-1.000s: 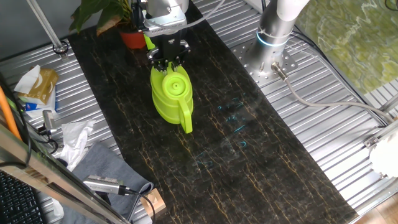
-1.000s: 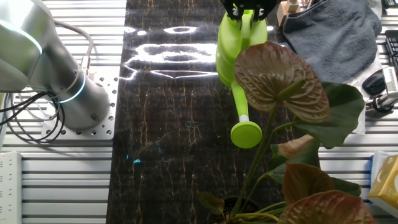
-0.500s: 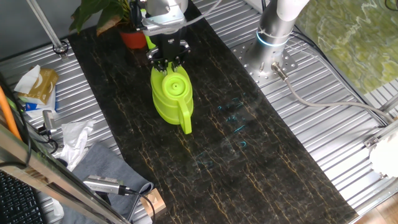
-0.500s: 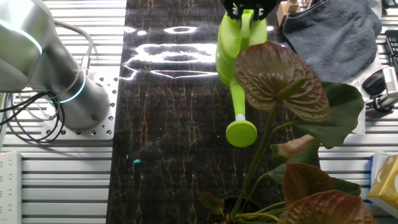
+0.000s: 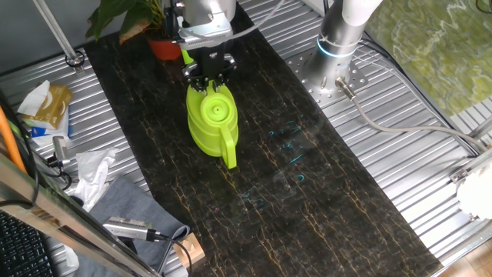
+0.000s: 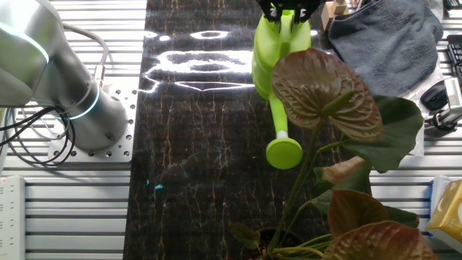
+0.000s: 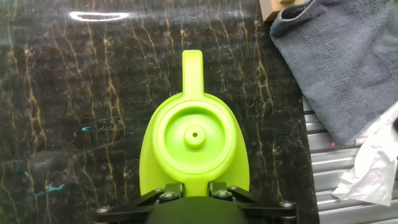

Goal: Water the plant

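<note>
- Plainly, in the hand view the gripper (image 7: 193, 190) sits at the bottom centre of the frame, its two black fingers pressed against either side of the lime-green watering can (image 7: 194, 140); it reads as clenched on the can near the base of the spout.
- Just above the fingers in that frame lie the can's round lid with a small centre hole and, beyond it, the loop handle pointing toward the top of the frame.
- A grey cloth (image 7: 339, 59) fills the upper right of the hand view, with crumpled white paper (image 7: 373, 168) at the lower right.
- In one fixed view the can (image 5: 211, 123) appears left of centre over the dark marbled tabletop (image 5: 307, 200), with the gripper (image 5: 207, 75) at its upper end.
- Farther back, at the top left of that frame, stands the plant (image 5: 134, 19) in its red-orange pot (image 5: 164, 48), near the can.
- In the other fixed view the spout's round rose (image 6: 284, 153) hangs at centre, beside the plant's broad leaves (image 6: 321, 94); the pot is barely visible at the bottom edge.
- Judged step: holding the grasped can near the plant, pouring not yet begun.
- The next move likely calls for bringing the rose over the pot and tilting the can, while keeping clear of the leaves.
</note>
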Tool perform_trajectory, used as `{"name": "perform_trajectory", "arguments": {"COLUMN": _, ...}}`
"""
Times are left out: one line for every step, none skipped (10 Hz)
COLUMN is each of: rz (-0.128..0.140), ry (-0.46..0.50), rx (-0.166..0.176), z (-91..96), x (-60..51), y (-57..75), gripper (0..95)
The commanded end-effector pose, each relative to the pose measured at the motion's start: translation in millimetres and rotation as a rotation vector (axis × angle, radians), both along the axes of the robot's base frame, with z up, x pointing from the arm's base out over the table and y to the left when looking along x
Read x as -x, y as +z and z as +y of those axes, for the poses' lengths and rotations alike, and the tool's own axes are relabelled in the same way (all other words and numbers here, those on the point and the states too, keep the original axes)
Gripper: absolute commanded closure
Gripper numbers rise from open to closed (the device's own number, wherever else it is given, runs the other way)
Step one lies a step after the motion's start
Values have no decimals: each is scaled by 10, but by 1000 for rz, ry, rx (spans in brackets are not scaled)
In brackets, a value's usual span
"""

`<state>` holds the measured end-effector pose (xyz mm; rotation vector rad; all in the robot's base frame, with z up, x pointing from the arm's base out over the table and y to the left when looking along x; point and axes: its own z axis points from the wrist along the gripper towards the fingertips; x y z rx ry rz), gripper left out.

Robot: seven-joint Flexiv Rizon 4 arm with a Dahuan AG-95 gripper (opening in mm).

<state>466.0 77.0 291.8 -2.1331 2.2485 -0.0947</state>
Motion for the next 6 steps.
{"name": "perform_trajectory", "arguments": {"rz": 4, "ry": 40, "rx": 2, "z": -43, "x": 5, "y": 41, "gripper": 950}}
{"name": "perform_trajectory", "arguments": {"rz": 9, "ry": 49, "rx": 3, "z": -80, "x": 11, "y": 59, "gripper": 950}}
{"name": "perform_trajectory", "arguments": {"rz": 10, "ry": 52, "rx": 4, "z": -90, "x": 13, "y": 65, "gripper": 950}}
{"name": "perform_trajectory", "arguments": {"rz": 11, "ry": 63, "rx": 6, "z": -144, "x": 24, "y": 92, "gripper": 950}}
{"name": "perform_trajectory", "arguments": {"rz": 11, "ry": 65, "rx": 5, "z": -159, "x": 27, "y": 100, "gripper": 950}}
{"name": "perform_trajectory", "arguments": {"rz": 10, "ry": 69, "rx": 7, "z": -180, "x": 34, "y": 109, "gripper": 950}}
